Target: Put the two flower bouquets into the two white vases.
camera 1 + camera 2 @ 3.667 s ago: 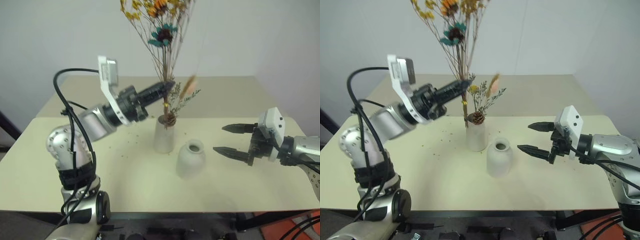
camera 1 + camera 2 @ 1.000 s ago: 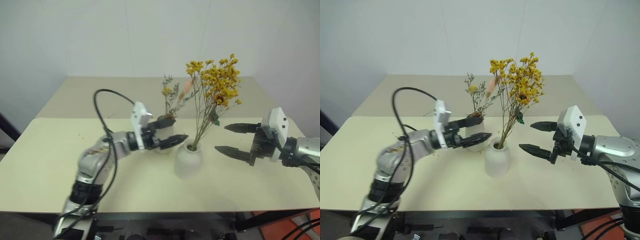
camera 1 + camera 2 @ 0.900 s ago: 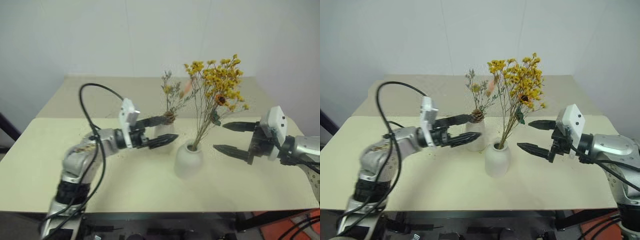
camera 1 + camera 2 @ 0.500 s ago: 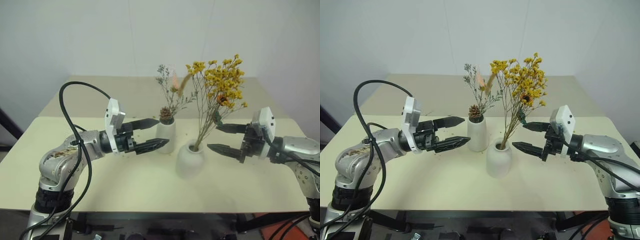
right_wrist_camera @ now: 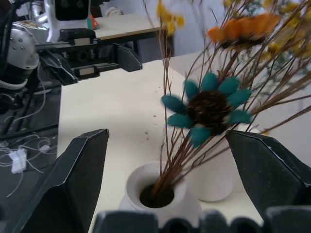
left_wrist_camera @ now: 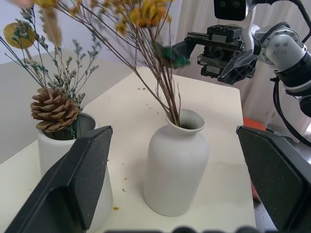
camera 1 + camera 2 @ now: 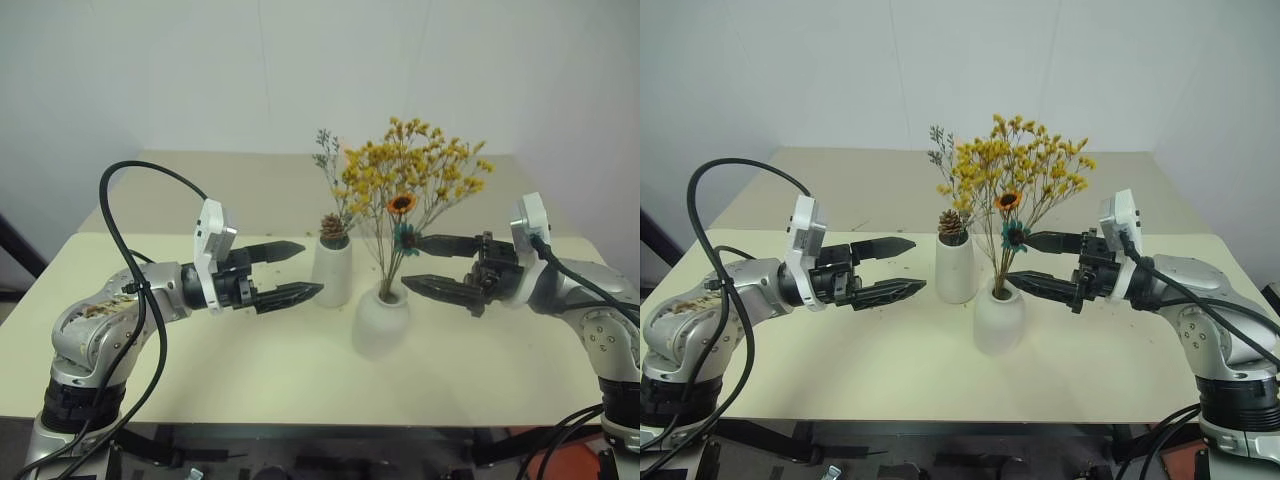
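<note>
Both vases stand mid-table, well back from the cream table's front edge (image 7: 300, 415), with bare tabletop on either side. The squat vase (image 7: 380, 325) holds the yellow-orange bouquet (image 7: 415, 180); just behind it, the taller vase (image 7: 332, 272) holds the pinecone bouquet (image 7: 333, 205). No writing is legible. The left gripper (image 7: 303, 268) and right gripper (image 7: 415, 264) flank the vases, jaws spread wide, holding nothing.

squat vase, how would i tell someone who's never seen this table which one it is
Start at the cream table and look to its middle, where two white vases stand between the grippers. The squat vase is the nearer one, beside the taller vase. It is bulbous with a narrow neck and holds the bushy yellow bouquet, while its neighbour carries a pinecone.
</note>
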Controlling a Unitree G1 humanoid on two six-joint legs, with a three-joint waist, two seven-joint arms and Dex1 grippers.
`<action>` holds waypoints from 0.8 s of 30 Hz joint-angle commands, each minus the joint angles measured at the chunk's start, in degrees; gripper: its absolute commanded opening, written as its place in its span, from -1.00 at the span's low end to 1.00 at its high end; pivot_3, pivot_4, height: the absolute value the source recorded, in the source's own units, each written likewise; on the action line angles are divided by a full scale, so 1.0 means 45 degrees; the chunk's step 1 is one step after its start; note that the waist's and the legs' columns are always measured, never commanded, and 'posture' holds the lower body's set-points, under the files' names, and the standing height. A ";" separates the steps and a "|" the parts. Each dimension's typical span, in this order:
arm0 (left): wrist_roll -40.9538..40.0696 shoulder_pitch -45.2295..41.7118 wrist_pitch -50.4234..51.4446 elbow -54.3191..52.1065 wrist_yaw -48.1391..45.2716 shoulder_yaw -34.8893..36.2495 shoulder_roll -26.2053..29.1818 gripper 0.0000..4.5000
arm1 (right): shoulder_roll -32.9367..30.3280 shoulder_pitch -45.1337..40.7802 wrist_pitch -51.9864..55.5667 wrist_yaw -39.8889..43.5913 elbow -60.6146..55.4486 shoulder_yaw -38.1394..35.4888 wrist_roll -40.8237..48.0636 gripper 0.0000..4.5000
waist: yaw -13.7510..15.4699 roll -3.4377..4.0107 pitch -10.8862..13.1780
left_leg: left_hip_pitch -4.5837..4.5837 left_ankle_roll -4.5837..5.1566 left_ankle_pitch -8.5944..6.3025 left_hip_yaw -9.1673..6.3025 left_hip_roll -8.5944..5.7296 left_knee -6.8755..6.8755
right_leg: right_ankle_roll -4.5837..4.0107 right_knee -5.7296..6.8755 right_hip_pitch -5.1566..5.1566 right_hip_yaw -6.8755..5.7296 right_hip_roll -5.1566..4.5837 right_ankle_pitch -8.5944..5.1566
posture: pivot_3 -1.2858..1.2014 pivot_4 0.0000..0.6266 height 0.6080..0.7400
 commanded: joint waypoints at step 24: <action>0.1582 0.1875 -0.2526 0.1949 -0.4017 0.0823 0.2843 0.99 | -0.2188 0.4172 -0.0818 0.0051 -0.1419 -0.2533 -0.0986 1.00 | -0.0009 0.0002 0.0001 | -0.0001 0.0010 -0.0006 0.0017 0.0015 -0.0002 | 0.0024 -0.0002 -0.0007 0.0002 0.0005 -0.0026 | 0.03 -0.52 1.00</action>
